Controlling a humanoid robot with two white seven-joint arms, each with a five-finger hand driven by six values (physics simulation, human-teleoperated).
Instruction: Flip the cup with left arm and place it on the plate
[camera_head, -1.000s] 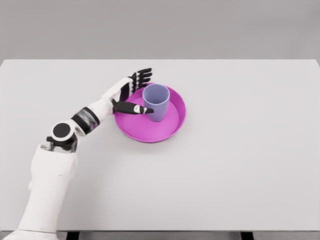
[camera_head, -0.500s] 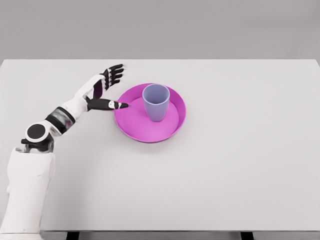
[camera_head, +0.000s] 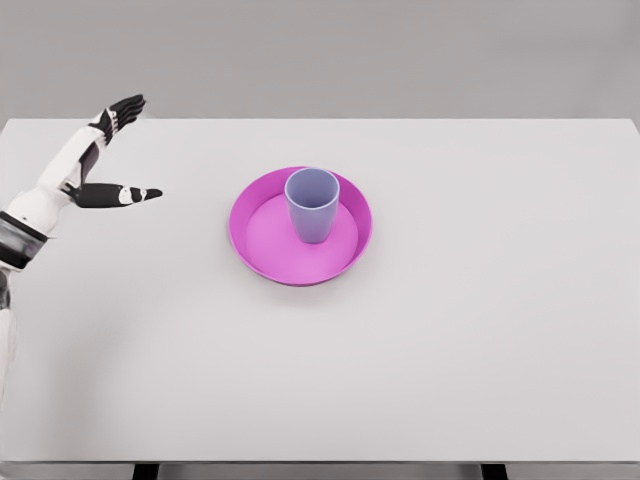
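Observation:
A pale blue cup stands upright, mouth up, on the magenta plate near the middle of the white table. My left hand is far to the left of the plate, above the table's left end, with fingers spread and thumb stretched toward the plate; it holds nothing. The right arm does not show.
The white table spans the whole view, with its far edge against a grey wall. Only the plate and cup stand on it.
My left hand has let go of the cup and pulled back leftward, from beside the cup to the table's left end. The cup stays upright on the plate.

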